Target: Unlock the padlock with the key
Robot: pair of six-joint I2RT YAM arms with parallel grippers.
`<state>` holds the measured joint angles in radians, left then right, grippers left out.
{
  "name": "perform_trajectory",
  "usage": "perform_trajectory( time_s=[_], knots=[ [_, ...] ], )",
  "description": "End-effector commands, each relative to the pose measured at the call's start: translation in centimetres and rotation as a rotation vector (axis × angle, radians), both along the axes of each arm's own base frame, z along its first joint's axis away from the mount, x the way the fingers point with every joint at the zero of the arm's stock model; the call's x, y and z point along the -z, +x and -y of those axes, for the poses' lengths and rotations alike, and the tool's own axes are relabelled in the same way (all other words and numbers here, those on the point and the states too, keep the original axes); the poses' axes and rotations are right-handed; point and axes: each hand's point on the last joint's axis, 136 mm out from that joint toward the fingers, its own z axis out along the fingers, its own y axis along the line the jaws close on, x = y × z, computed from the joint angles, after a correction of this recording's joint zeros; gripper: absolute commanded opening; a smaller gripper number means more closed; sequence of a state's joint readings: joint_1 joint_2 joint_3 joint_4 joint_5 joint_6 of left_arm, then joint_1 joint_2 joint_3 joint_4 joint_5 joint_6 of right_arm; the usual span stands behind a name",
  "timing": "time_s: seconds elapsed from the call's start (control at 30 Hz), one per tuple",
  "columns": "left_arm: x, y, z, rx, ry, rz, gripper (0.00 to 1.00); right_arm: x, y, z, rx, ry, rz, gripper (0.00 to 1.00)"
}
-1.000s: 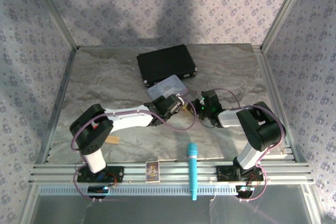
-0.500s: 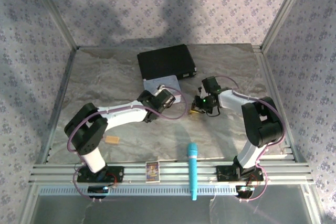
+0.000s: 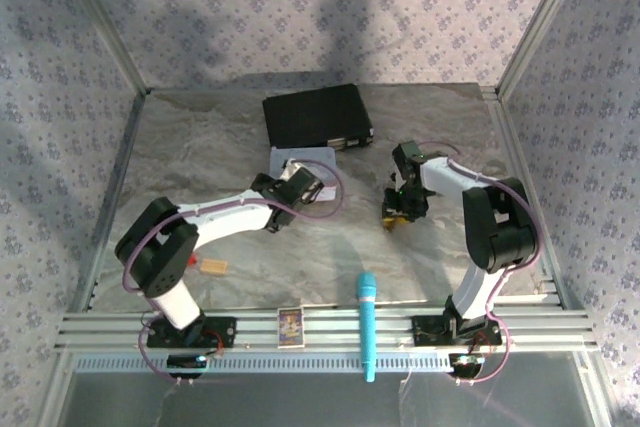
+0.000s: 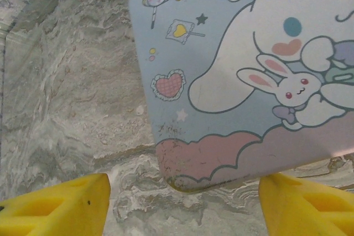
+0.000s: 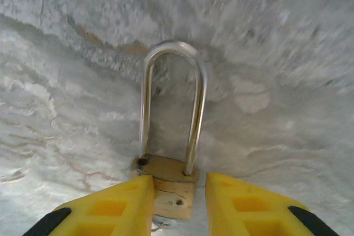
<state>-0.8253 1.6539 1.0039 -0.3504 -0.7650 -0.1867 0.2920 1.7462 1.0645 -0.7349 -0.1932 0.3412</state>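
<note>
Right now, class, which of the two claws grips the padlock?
Neither: the right claw has the brass padlock loose between its yellow tips, whereas the left claw hangs open above the cartoon tin.

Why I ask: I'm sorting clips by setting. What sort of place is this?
Probably a staged robot test booth, not a home: the aluminium rail carries the arm bases, patterned panels in metal framing wall in the marbled table, and props like the cartoon tin lie about.

Bare table (image 3: 365,172) between tin (image 4: 243,81) and padlock (image 5: 171,183)
</note>
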Motion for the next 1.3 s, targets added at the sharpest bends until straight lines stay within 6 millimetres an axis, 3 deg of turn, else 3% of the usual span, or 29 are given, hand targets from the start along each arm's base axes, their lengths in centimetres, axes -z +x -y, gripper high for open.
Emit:
perform_trajectory(
  time_s=[0.0, 0.17, 0.33, 0.37, 0.4, 0.43, 0.57, 0.67, 0.87, 1.07, 1.17, 1.27],
  knots=[
    [-3.7, 0.3, 0.1, -0.027, -0.136, 0.085, 0.74, 1.9, -3.2, 2.8, -0.027, -0.150, -0.131, 0.35],
    [-6.4, -0.6, 0.3, -0.007, -0.274, 0.113, 0.84, 0.4, -2.1, 2.9, -0.033, -0.168, -0.062, 0.44],
    [-10.4, -1.3, -1.8, -0.058, -0.447, 0.186, 0.96, -3.7, 1.2, 3.1, 0.006, -0.190, 0.183, 0.69],
    [-10.9, -1.4, -2.5, -0.072, -0.476, 0.205, 0.97, -4.7, 1.9, 3.4, 0.014, -0.212, 0.239, 0.81],
    [-11.4, -1.3, -3.6, -0.094, -0.502, 0.238, 1.00, -5.9, 2.7, 3.8, 0.020, -0.237, 0.308, 0.95],
    [-11.8, -1.1, -4.8, -0.117, -0.514, 0.273, 1.00, -7.2, 3.5, 4.2, 0.019, -0.263, 0.374, 1.00],
    [-12.1, -0.3, -10.6, -0.236, -0.491, 0.388, 1.00, -12.3, 5.9, 6.0, 0.041, -0.350, 0.616, 1.00],
    [-10.9, 0.6, -14.5, -0.318, -0.510, 0.436, 1.00, -14.8, 7.6, 7.4, 0.058, -0.389, 0.807, 1.00],
    [-7.9, 1.1, -20.1, -0.478, -0.421, 0.500, 1.00, -13.9, 9.1, 10.5, 0.087, -0.404, 0.963, 0.99],
    [-3.7, 1.9, -21.9, -0.486, -0.325, 0.452, 1.00, -10.7, 9.1, 14.9, 0.210, -0.424, 0.989, 0.99],
    [-1.2, 2.5, -22.0, -0.438, -0.410, 0.402, 1.00, -9.3, 9.0, 15.8, 0.234, -0.416, 1.010, 0.99],
    [-0.7, 3.2, -22.3, -0.401, -0.535, 0.399, 1.00, -7.9, 8.8, 16.1, 0.240, -0.388, 1.050, 0.99]
  ],
)
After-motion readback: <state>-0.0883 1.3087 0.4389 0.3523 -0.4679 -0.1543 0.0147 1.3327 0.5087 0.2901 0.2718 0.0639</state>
